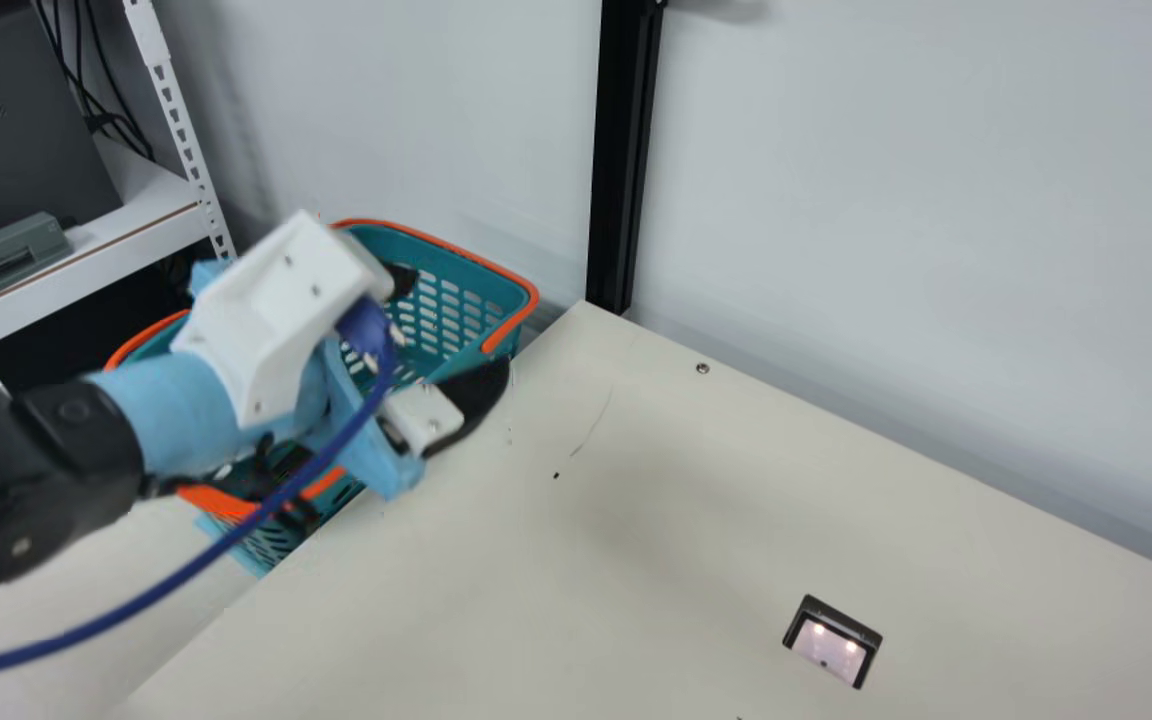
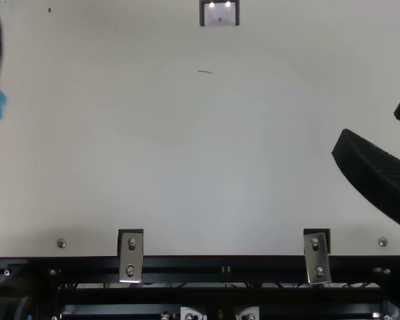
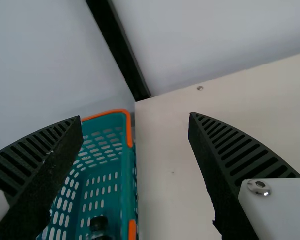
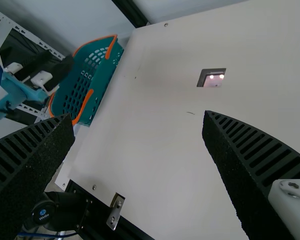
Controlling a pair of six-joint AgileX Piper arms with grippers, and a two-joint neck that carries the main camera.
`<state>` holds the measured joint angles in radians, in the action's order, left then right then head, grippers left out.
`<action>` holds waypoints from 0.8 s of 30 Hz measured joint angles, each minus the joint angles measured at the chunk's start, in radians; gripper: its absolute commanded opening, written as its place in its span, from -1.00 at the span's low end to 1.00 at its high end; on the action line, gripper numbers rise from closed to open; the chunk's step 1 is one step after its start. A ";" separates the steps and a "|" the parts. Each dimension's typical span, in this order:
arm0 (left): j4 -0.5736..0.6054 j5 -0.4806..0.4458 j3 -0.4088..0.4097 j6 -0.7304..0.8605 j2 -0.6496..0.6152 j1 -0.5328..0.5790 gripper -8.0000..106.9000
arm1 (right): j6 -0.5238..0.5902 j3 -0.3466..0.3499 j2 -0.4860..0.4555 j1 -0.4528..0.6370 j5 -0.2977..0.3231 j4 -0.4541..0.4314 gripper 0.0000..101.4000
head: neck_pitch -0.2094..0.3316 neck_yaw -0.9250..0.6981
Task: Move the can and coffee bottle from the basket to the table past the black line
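Note:
In the main view my left gripper (image 1: 444,335) is over the teal basket (image 1: 456,352) with orange rims, at the table's left edge. The left wrist view shows this left gripper (image 3: 136,119) open and empty, beside the basket (image 3: 129,175). A dark bottle-like thing with a black top (image 3: 98,224) stands in the basket, partly cut off; I cannot make out a can. My right gripper (image 2: 369,127) is at the top view's right edge. In the right wrist view the right gripper (image 4: 138,119) is open with nothing between its fingers. A short thin dark line (image 2: 205,71) marks the table.
The cream table (image 1: 636,520) has a small metal-framed cutout (image 1: 831,645). A black post (image 1: 624,150) stands at its far corner against the wall. A white shelf (image 1: 151,220) with a grey device is beyond the basket. Brackets (image 2: 131,257) sit along the table's edge.

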<state>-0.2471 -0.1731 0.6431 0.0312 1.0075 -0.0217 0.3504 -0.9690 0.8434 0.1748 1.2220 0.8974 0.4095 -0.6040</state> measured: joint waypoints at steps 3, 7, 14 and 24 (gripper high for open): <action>0.064 -0.030 0.065 0.034 0.044 -0.054 0.71 | 0.000 0.000 0.000 0.000 0.000 0.000 1.00 | -0.005 0.000; 0.167 -0.075 0.157 0.111 0.117 -0.139 0.71 | 0.000 0.000 0.000 0.000 0.000 0.000 1.00 | 0.000 0.000; 0.385 -0.175 0.319 0.309 0.272 -0.300 0.71 | 0.000 0.000 0.000 0.000 0.000 0.000 1.00 | 0.000 0.000; 0.641 -0.354 0.554 0.658 0.542 -0.535 0.71 | 0.000 0.000 0.000 0.000 0.000 0.000 1.00 | 0.000 0.000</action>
<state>0.3943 -0.5267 1.1976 0.6896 1.5499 -0.5565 0.3504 -0.9690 0.8434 0.1748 1.2220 0.8974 0.4095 -0.6040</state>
